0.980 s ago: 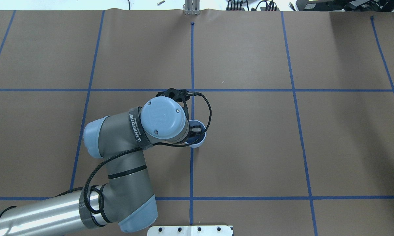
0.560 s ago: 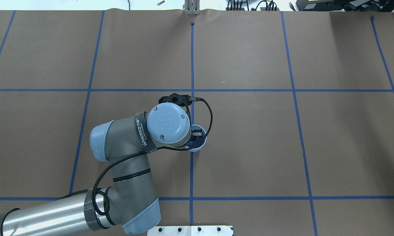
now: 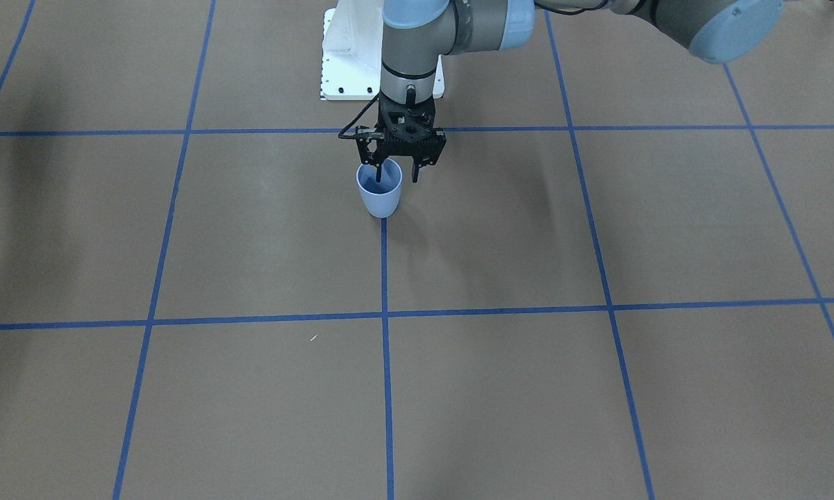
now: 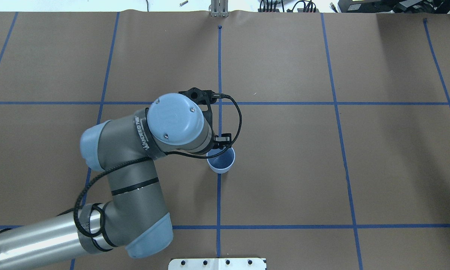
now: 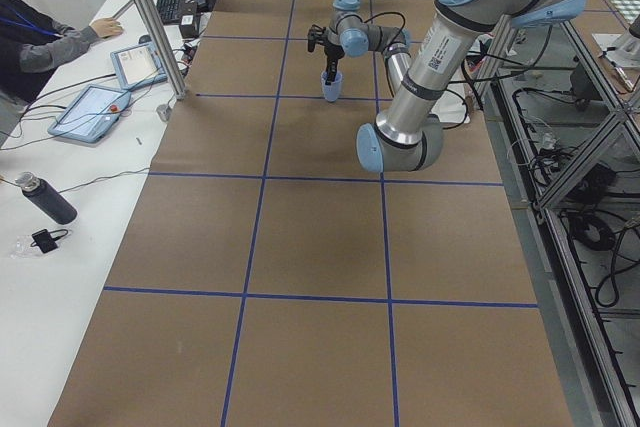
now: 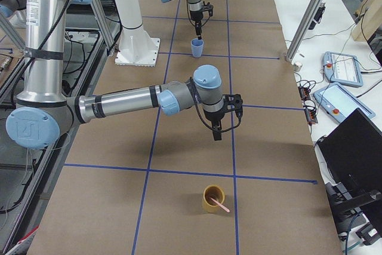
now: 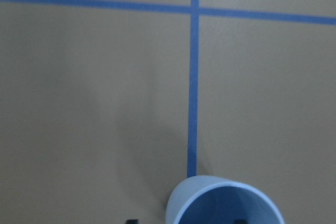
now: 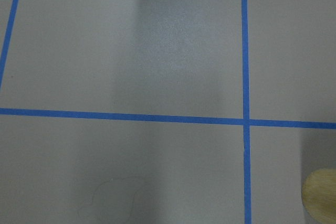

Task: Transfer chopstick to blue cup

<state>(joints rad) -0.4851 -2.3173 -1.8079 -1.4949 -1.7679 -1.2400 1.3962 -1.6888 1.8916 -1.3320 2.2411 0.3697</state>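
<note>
Soft, even light from above leaves faint, wide-edged shadows on the brown paper point(image 3: 250, 243) to either side of the left gripper point(image 3: 396, 177). The left wrist view is slightly soft, with 1 dim shadow ahead of that gripper. The right wrist view is grainy, with a pale sheen ahead of the right gripper point(image 6: 218, 134) and a blurred tan rim point(image 8: 321, 195) beside it.

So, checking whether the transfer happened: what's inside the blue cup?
The blue cup shows only its bare blue interior; nothing stands in it. In the overhead view the left gripper and its cable cross the rim's far-left part, so that sliver is hidden.
</note>
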